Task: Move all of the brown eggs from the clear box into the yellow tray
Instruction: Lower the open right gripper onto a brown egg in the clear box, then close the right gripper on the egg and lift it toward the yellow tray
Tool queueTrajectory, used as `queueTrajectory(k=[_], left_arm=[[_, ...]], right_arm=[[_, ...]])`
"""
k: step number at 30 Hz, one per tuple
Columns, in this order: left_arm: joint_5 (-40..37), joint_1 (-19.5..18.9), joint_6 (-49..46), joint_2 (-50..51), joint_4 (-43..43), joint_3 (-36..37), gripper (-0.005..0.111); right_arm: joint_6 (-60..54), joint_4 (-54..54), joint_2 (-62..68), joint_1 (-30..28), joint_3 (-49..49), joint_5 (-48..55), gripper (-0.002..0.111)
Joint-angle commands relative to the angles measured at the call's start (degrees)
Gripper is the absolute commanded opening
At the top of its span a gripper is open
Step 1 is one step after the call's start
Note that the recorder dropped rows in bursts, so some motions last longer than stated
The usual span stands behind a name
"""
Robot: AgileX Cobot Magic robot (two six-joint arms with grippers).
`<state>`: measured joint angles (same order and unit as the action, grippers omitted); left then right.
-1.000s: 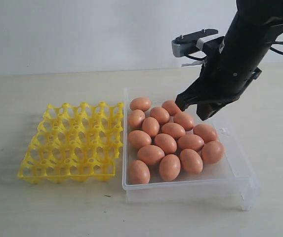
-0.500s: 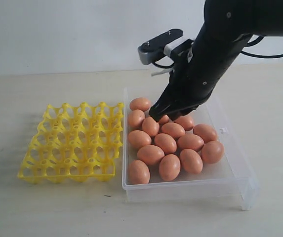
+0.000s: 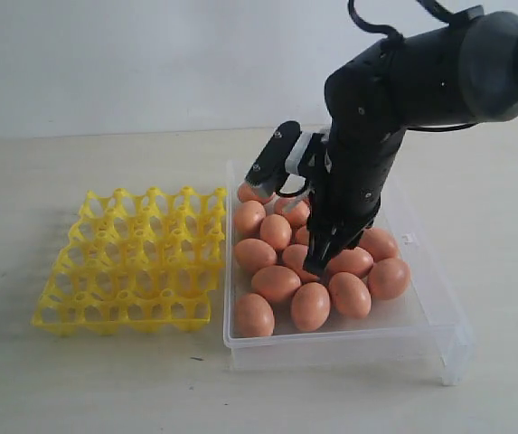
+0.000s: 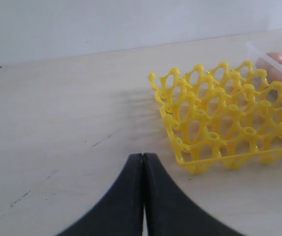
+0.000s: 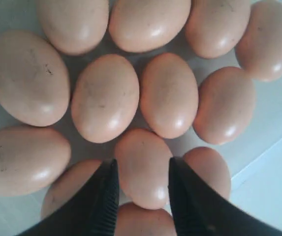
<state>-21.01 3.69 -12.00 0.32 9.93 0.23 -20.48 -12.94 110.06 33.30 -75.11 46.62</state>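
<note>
Here, my right gripper [image 5: 142, 163] points down into the clear box [image 3: 426, 318], its two dark fingers [image 5: 106, 191] held apart. One brown egg [image 5: 143, 177] sits in the gap between them, a finger close along each flank. I cannot tell whether either finger actually touches the shell. The egg is not lifted; it lies among the others.

Around it, the brown eggs [image 3: 276, 283] lie loose on their sides, packed shell against shell on the box floor. Every egg I can see is inside the box. In the exterior view my black right arm [image 3: 394, 99] reaches in from the upper right and hides the eggs in the middle of the group.

My left gripper [image 4: 142, 156] has its fingers pressed together with nothing between them. It points nearly level, well above the pale table [image 4: 57, 123], short of the tray.

The yellow tray [image 3: 132, 258] lies flat on the table just beside the box's left wall. Its grid of cups and raised pegs faces up. Beyond everything stands a plain white wall [image 3: 150, 63].
</note>
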Motion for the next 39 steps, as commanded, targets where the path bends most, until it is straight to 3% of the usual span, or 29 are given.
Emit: queueTrajectory(k=[1,7,11,29,32,36,39], left_arm=[[0.35,0.25,0.01,-0.32,-0.12,-0.23,0.000],[0.35,0.25,0.01,-0.32,-0.12,-0.23,0.000],[0.35,0.25,0.01,-0.32,-0.12,-0.23,0.000],[0.35,0.25,0.01,-0.32,-0.12,-0.23,0.000],[0.35,0.25,0.01,-0.32,-0.12,-0.23,0.000],[0.35,0.25,0.01,-0.32,-0.12,-0.23,0.000],[0.35,0.25,0.01,-0.32,-0.12,-0.23,0.000]], right_arm=[[-3.84,-2.38,3.66,0.05,-0.13,-3.82,0.048],[-3.95,-4.80,6.37,0.05,-0.13,-4.93,0.050],[-3.44,-4.93,6.97,-0.07,-0.13,-4.93,0.061],[-2.05,-3.53,9.80,-0.14,1.14,-6.02,0.056],[-1.94,-3.53,9.80,-0.14,1.49,-6.39,0.046],[-1.94,-2.43,9.42,-0.14,1.49,-6.39,0.004],[-1.50,-1.98,7.99,-0.14,1.49,-8.09,0.000]])
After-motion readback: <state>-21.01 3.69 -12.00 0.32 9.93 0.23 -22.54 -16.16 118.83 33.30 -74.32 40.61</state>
